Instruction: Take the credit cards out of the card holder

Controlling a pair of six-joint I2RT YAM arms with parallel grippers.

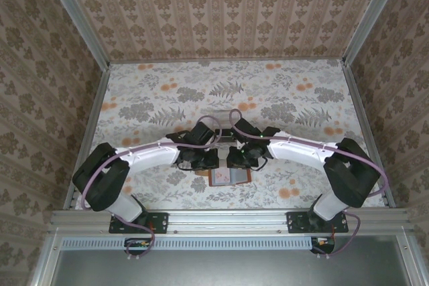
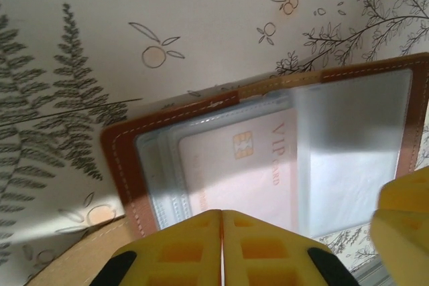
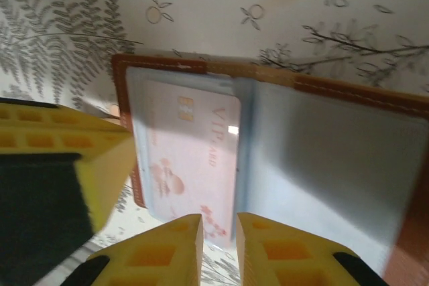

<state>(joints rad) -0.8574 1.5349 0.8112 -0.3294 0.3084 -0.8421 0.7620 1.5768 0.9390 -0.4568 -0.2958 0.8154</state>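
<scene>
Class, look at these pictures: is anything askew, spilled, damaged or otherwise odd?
Nothing is spilled or damaged. The card holder lies open, and one pink card seems to poke out of its clear pocket towards the right gripper, slightly askew.

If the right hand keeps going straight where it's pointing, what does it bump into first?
Probably the pink VIP card in the open card holder; the right hand points right at its near edge. Depth is hard to judge.

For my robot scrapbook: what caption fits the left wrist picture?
Shut yellow fingers at the edge of the open brown holder, a pink VIP card inside its clear sleeve.
</scene>
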